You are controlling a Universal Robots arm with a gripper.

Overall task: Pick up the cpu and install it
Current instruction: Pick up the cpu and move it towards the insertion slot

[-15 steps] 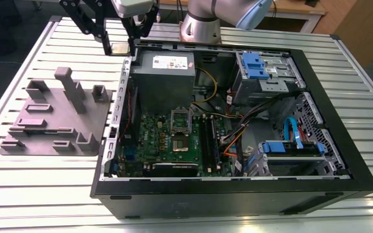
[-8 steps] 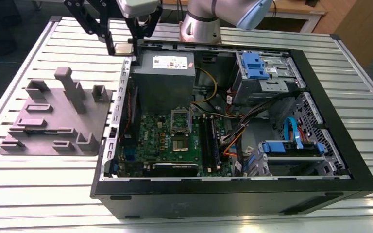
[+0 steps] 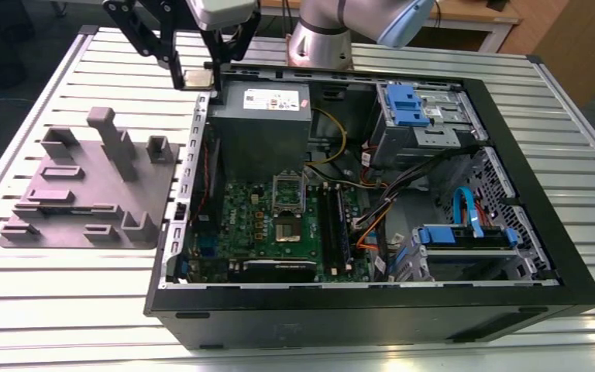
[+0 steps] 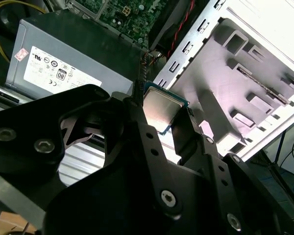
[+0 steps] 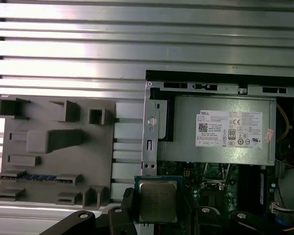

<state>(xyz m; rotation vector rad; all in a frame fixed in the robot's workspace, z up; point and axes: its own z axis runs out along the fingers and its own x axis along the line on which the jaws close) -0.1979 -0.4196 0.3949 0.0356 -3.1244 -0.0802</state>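
Right now the pincer (image 3: 195, 75) is closed narrow on the cpu (image 5: 158, 200), its two black fingers (image 4: 137, 122) pressing on opposite edges of the chip. The cpu hangs in the air with its silvery metal top facing the cameras in both wrist views and a thin green rim showing around it.

In the exterior view the chip sits just off the far corner of the grey power supply (image 3: 261, 116), on the exterior view's left of it, above the side wall of the open computer case (image 3: 380, 310). It touches nothing but the fingers.

The green motherboard (image 3: 241, 225) lies on the case floor on the near side of the power supply. Its socket (image 3: 289, 230) is well apart from the held chip, with the power supply between them. On the exterior view's right of the power supply, blue drive caddies (image 3: 403, 105) sit in their bays, with a tangle of cables running nearby.

Outside the case, on the exterior view's left of the power supply, a grey fixture block (image 3: 80, 194) with raised posts and slots rests on the slatted aluminium desk (image 3: 29, 271).
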